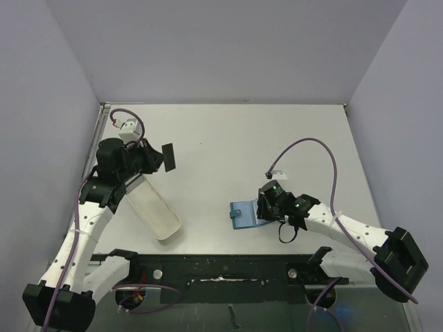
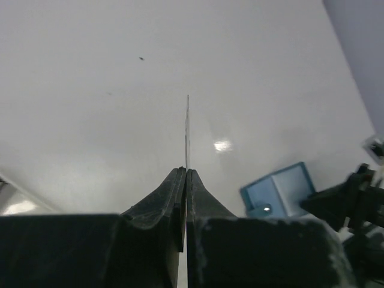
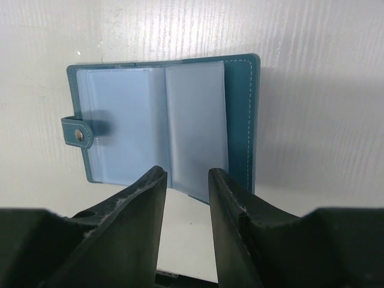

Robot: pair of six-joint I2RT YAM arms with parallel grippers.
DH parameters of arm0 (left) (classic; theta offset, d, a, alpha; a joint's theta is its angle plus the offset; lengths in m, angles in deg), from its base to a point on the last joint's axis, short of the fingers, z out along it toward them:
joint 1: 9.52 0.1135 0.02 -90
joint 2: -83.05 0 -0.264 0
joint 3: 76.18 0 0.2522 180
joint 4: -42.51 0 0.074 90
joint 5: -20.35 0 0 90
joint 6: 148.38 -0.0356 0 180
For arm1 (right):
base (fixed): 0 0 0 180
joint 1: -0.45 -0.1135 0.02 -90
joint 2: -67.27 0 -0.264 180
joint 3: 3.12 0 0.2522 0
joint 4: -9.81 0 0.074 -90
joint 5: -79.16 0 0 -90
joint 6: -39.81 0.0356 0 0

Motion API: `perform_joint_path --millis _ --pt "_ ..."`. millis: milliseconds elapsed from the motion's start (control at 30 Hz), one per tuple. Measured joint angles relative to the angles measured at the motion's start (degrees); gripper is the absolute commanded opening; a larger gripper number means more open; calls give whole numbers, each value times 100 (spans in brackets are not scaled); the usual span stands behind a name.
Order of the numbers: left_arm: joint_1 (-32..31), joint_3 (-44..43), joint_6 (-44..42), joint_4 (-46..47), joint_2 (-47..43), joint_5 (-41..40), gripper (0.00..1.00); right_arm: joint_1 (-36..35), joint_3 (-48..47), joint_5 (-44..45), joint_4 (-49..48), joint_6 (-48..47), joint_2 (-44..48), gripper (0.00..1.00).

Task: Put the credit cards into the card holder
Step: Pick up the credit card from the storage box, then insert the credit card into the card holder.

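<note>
Top external: the left end effector (image 1: 157, 159) is clamped on a thin, flat credit card (image 1: 168, 158) near an oblong white tray (image 1: 155, 207). Left wrist: the card appears edge-on, a sliver. Right wrist: the teal card holder (image 3: 150, 114) lies open on the tabletop (image 3: 312, 90), showing glossy pale-blue sleeves. The right end effector (image 3: 187, 175) has its jaws parted at the holder's near edge.

We see bright, even, soft light from overhead on the white table (image 1: 228, 138), with only faint shadows beside the arms (image 1: 82, 227). In the left wrist view a small glare spot (image 2: 222, 145) shines on the table; the right gripper and the teal card holder (image 2: 279, 191) look blurred. The right wrist view is sharper, the card holder casting a soft shadow rightward.
</note>
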Motion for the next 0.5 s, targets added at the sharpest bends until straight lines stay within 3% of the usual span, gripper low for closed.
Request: perform_joint_path --millis 200,500 --pt "-511 872 1622 1069 -83 925 0 85 -2 155 48 -2 -219 35" --pt "-2371 1034 3077 2264 839 549 0 297 -2 232 55 -4 -251 33"
